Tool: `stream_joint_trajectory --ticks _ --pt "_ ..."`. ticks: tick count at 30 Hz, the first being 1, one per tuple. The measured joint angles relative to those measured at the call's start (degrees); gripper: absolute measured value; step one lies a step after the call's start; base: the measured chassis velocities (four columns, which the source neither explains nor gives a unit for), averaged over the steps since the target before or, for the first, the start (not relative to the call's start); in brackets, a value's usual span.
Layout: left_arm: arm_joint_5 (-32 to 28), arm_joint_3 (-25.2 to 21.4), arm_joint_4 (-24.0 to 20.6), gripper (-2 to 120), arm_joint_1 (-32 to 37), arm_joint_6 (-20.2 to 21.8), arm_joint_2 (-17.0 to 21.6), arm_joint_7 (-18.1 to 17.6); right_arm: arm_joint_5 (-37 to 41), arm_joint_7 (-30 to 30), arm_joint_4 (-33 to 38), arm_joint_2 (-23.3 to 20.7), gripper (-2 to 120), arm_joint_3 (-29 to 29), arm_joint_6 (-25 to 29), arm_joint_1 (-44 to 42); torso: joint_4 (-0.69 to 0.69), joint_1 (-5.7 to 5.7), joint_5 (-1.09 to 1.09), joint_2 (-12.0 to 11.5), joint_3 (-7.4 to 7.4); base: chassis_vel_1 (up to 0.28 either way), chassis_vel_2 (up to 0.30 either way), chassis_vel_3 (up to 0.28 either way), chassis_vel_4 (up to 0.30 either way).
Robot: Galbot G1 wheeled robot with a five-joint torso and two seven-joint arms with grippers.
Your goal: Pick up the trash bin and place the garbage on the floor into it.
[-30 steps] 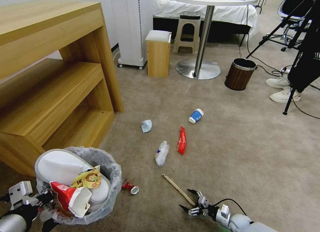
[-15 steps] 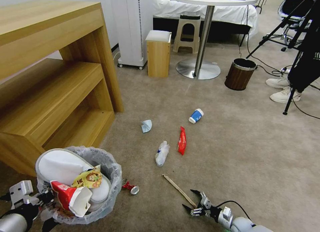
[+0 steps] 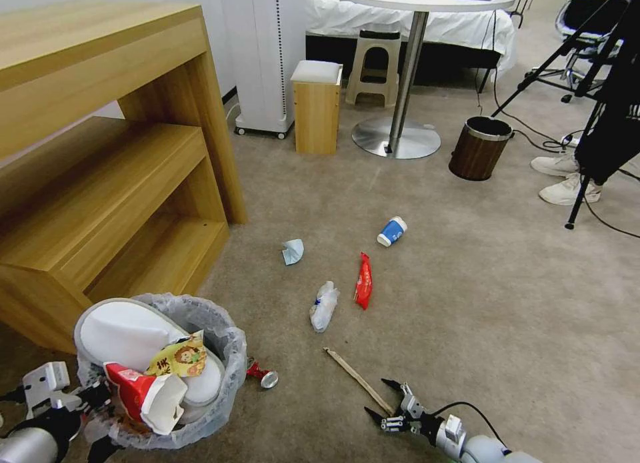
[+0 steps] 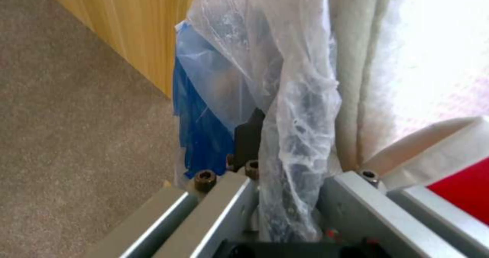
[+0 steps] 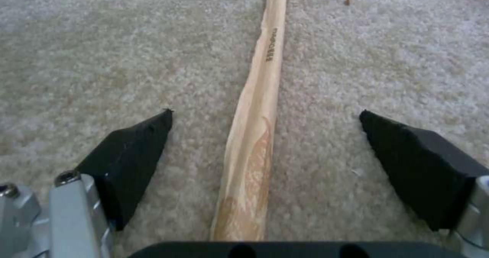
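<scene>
The trash bin, lined with a crinkled plastic bag, sits at the lower left of the head view and holds a white slipper, a yellow wrapper and a red-white carton. My left gripper is shut on the bin's near rim. In the left wrist view its jaws pinch the bag and the blue wall. On the carpet, my right gripper stands open around the near end of the wooden stick. The stick runs between the two black fingertips without touching them.
A red can, a crushed bottle, a red wrapper, a blue cup and a tissue lie on the floor. A wooden shelf unit stands at the left. A brown bin, a table post and a tripod stand farther off.
My right gripper has shifted slightly back and to the right along the stick and stays open. The trash bin is still in my left gripper's hold.
</scene>
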Motion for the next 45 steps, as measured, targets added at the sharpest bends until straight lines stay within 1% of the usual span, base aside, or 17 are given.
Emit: stream_joint_trajectory --ticks 6,8,9,12,13,16,18,19,20,21,22,39,43,45 --pt "0.0 -0.01 0.0 0 -0.05 -0.12 0.13 0.0 -0.19 -0.15 0.02 -0.19 92 -0.01 0.0 -0.06 0.01 0.0 0.0 0.0 0.0 0.0 0.0 0.0 0.0" --pt "0.0 -0.03 0.0 0 -0.16 -0.27 0.27 -0.04 -0.3 -0.23 -0.06 -0.13 87 0.36 0.0 -0.29 0.0 0.0 -0.01 0.0 0.0 0.0 0.0 0.0 0.0" --pt "0.0 -0.03 0.0 0 -0.16 -0.27 0.27 -0.04 -0.3 -0.23 -0.06 -0.13 87 0.36 0.0 -0.29 0.0 0.0 -0.01 0.0 0.0 0.0 0.0 0.0 0.0" --pt "0.01 -0.01 0.0 0 -0.23 -0.37 0.3 -0.07 -0.64 -0.3 -0.1 -0.1 78 0.72 0.02 -0.62 0.0 0.0 -0.01 0.0 0.01 0.0 0.0 0.0 0.0" --pt "0.01 -0.01 0.0 0 -0.23 -0.37 0.3 -0.07 -0.64 -0.3 -0.1 -0.1 78 0.72 0.02 -0.62 0.0 0.0 -0.01 0.0 0.01 0.0 0.0 0.0 0.0" --pt "-0.01 0.22 0.0 0 -0.33 -0.41 0.3 -0.17 -0.89 -0.37 -0.23 -0.12 67 0.76 0.05 -0.66 0.0 0.0 0.0 0.0 0.01 0.0 0.0 0.0 0.0" --pt "-0.02 0.25 0.0 0 -0.34 -0.42 0.3 -0.19 -0.91 -0.37 -0.26 -0.12 65 0.75 0.05 -0.67 0.0 0.0 0.0 0.0 0.01 0.0 0.0 0.0 0.0" --pt "-0.06 0.3 0.0 0 -0.4 -0.42 0.33 -0.25 -1.0 -0.36 -0.45 -0.12 58 0.83 0.05 -0.6 0.01 0.0 0.01 0.0 0.0 0.0 0.0 0.0 0.0" --pt "-0.1 0.32 0.0 0 -0.45 -0.42 0.34 -0.29 -1.01 -0.35 -0.53 -0.1 53 0.84 0.06 -0.59 0.01 0.0 -0.01 0.0 0.0 0.0 0.0 0.0 0.0" --pt "-0.1 0.32 0.0 0 -0.45 -0.42 0.34 -0.29 -1.01 -0.35 -0.53 -0.1 53 0.84 0.06 -0.59 0.01 0.0 -0.01 0.0 0.0 0.0 0.0 0.0 0.0" --pt "-0.13 0.34 0.0 0 -0.48 -0.43 0.35 -0.31 -1.01 -0.32 -0.56 -0.07 51 0.84 0.06 -0.6 0.01 0.0 0.0 0.0 0.0 0.0 0.0 0.0 0.0" --pt "-0.37 0.76 0.0 0 -0.97 -0.58 0.66 -0.44 -1.25 -0.22 -0.94 -0.04 48 0.97 0.07 -0.71 0.02 0.0 0.03 0.0 0.0 0.0 0.0 0.0 0.0" --pt "-0.44 0.89 0.0 0 -1.11 -0.58 0.71 -0.52 -1.28 -0.29 -1.18 -0.03 44 1.05 0.08 -0.74 0.02 0.01 0.02 -0.01 0.0 0.0 0.0 0.0 0.0" --pt "-0.46 0.97 0.0 0 -1.19 -0.58 0.72 -0.55 -1.34 -0.35 -1.23 0.08 37 1.08 0.09 -0.84 0.01 0.01 0.0 -0.01 0.0 0.0 0.0 0.0 0.0"
